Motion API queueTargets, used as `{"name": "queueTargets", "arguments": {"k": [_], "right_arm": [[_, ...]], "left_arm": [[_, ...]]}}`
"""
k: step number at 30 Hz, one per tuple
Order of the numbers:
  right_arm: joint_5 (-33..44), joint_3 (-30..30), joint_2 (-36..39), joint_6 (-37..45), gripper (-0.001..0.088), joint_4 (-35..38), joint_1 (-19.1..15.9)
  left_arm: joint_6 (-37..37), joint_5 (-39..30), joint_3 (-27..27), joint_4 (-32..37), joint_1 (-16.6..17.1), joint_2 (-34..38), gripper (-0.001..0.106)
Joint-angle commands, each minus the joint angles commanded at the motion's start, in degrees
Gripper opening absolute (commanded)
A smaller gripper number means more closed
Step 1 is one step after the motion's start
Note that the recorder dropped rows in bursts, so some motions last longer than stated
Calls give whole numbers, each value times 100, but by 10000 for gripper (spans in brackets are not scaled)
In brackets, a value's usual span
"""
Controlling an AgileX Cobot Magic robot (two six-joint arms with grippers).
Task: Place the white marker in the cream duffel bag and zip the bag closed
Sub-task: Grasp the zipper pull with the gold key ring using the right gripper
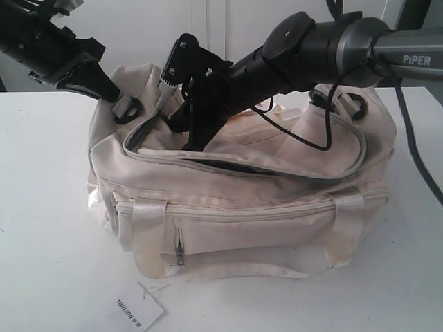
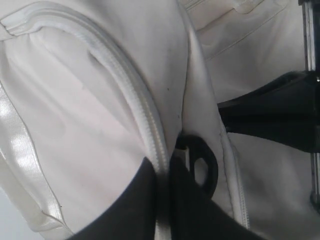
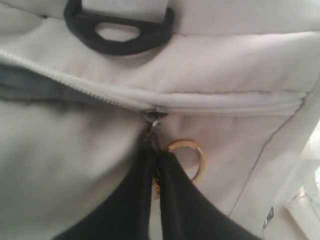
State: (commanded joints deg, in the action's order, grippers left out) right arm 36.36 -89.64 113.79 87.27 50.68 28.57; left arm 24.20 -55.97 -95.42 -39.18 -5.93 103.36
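The cream duffel bag's (image 1: 277,221) tag (image 1: 140,310) reads "TONLION"; the right arm (image 1: 398,55), "PiPER".

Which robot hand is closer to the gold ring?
Right. The right gripper pinches the gold ring; the left gripper grips the cream duffel bag beside a black end ring.

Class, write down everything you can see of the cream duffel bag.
The cream duffel bag sits on the white table: soft fabric, shiny webbing handles, black end rings, a white tag in front. Its top zip gapes, showing dark lining. The left gripper pinches the zip edge by one end ring; the right gripper is shut on the gold ring zipper pull.
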Motion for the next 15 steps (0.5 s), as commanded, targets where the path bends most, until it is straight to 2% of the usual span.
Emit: {"name": "queueTargets", "arguments": {"k": [7,15], "right_arm": [[0,0,-312,-112,0,13,0],[219,0,-743,-971,0,13,0]], "left_arm": [[0,0,13,29,0,0,0],[0,117,181,38,0,0,0]]}}
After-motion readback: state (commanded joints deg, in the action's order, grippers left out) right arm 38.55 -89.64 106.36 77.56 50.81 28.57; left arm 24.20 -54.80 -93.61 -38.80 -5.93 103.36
